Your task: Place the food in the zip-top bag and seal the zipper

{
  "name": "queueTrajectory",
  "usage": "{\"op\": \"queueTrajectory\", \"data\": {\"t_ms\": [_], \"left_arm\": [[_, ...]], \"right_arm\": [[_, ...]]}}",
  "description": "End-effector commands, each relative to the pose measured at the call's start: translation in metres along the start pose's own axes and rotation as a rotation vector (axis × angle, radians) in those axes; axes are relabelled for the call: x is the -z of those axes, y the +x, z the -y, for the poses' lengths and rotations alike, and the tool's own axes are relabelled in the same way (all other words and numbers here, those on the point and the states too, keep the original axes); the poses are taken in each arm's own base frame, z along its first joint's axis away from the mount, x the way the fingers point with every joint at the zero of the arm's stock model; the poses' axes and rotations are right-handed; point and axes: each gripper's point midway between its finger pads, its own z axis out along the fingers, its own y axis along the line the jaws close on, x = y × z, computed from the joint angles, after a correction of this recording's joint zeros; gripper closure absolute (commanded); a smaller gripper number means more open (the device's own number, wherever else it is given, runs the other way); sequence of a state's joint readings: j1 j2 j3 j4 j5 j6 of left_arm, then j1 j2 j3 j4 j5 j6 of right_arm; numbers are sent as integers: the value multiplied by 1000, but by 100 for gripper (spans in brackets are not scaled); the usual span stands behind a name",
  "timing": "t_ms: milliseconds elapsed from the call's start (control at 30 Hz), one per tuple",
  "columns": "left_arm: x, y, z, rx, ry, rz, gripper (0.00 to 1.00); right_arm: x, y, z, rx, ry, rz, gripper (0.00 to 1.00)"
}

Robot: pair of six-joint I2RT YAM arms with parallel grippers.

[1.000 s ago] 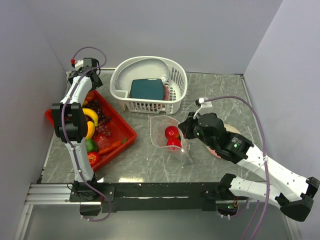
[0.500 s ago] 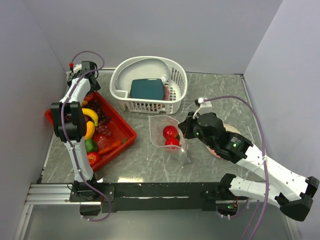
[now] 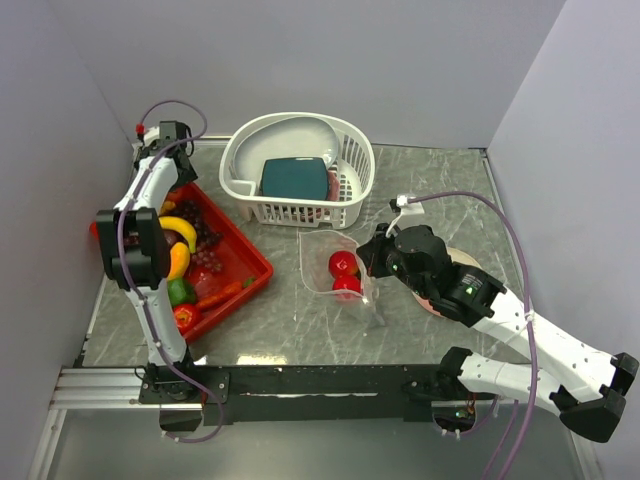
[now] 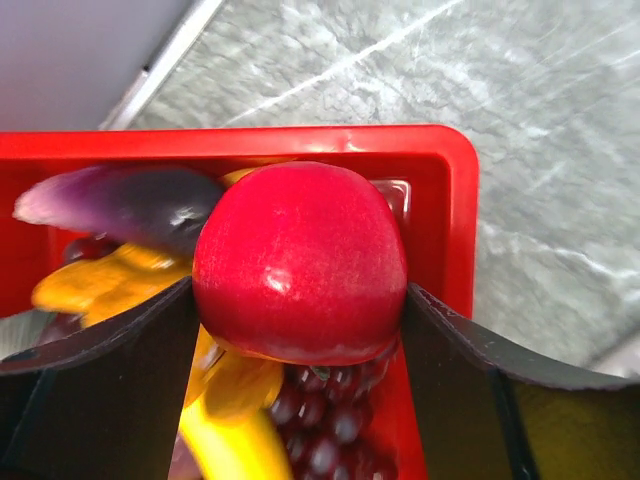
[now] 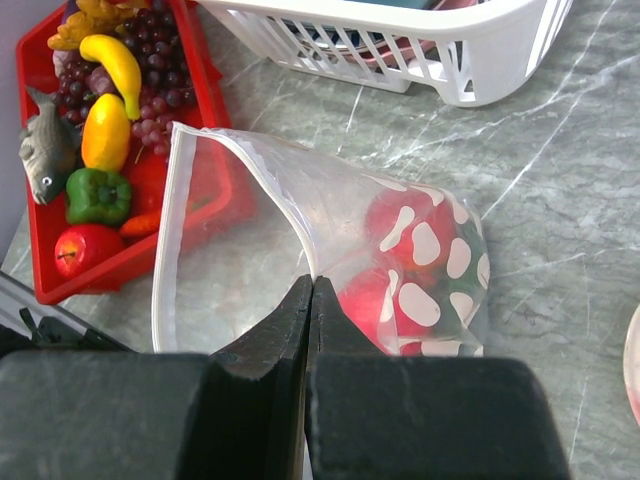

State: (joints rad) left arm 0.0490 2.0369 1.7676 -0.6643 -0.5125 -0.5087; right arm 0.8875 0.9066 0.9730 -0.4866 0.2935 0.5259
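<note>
A red round tomato (image 4: 300,260) sits between my left gripper's (image 4: 300,292) fingers, both pads touching it, over the far corner of the red tray (image 4: 440,200). Grapes (image 4: 320,420) and a banana (image 4: 225,430) lie beneath it. The zip-top bag (image 3: 322,252) stands open on the table with two red tomatoes (image 3: 344,264) inside. My right gripper (image 5: 312,285) is shut on the bag's right rim, where the zipper (image 5: 165,250) strip runs round the mouth. More food lies in the tray: a green pepper (image 5: 97,195), a red fruit (image 5: 78,248) and a yellow piece (image 5: 105,130).
A white slotted basket (image 3: 300,212) holding a teal block (image 3: 295,178) stands behind the bag. A toy fish (image 5: 45,150) lies in the tray (image 3: 255,262). A pale plate (image 3: 462,262) lies partly under my right arm. Walls close in left, back and right.
My left gripper's fingers have closed in onto the red tomato, and the left arm has shifted slightly left. The right arm and bag have not moved.
</note>
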Motion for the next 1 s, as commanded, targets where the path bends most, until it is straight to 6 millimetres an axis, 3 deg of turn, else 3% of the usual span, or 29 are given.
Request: {"op": "queueTrajectory", "data": {"t_ms": [0, 133, 233, 267, 333, 367, 400, 433, 500, 533, 733, 867, 967], "left_arm": [[64, -46, -8, 50, 86, 125, 34], [99, -52, -9, 58, 138, 161, 35], [147, -53, -6, 61, 206, 224, 36], [158, -37, 5, 27, 238, 215, 36], [192, -31, 9, 43, 310, 240, 36], [207, -9, 25, 4, 372, 224, 36], [220, -1, 31, 11, 418, 220, 36], [247, 4, 35, 26, 518, 214, 38], [279, 32, 55, 21, 677, 169, 39], [310, 49, 63, 8, 787, 152, 40], [398, 118, 83, -48, 1096, 32, 43], [432, 158, 88, -74, 1210, -36, 42], [436, 186, 91, -104, 1256, -111, 43]], "right_arm": [[0, -17, -4, -12, -11, 64, 100], [-2, -15, -4, -12, -8, 56, 100], [-5, -14, -5, -17, -7, 51, 100], [-5, -14, -5, -15, -5, 49, 100], [-7, -13, -5, -19, -3, 45, 100], [-8, -12, -6, -20, -3, 42, 100], [-8, -13, -6, -25, -3, 44, 100], [-11, -11, -6, -22, 4, 36, 100], [-13, -11, -5, -25, 16, 34, 100], [-15, -10, -4, -26, 25, 32, 100], [-28, -6, 0, -33, 67, 24, 100], [-33, -8, 4, -36, 107, 30, 100], [-35, -11, 5, -41, 124, 37, 100]]}}
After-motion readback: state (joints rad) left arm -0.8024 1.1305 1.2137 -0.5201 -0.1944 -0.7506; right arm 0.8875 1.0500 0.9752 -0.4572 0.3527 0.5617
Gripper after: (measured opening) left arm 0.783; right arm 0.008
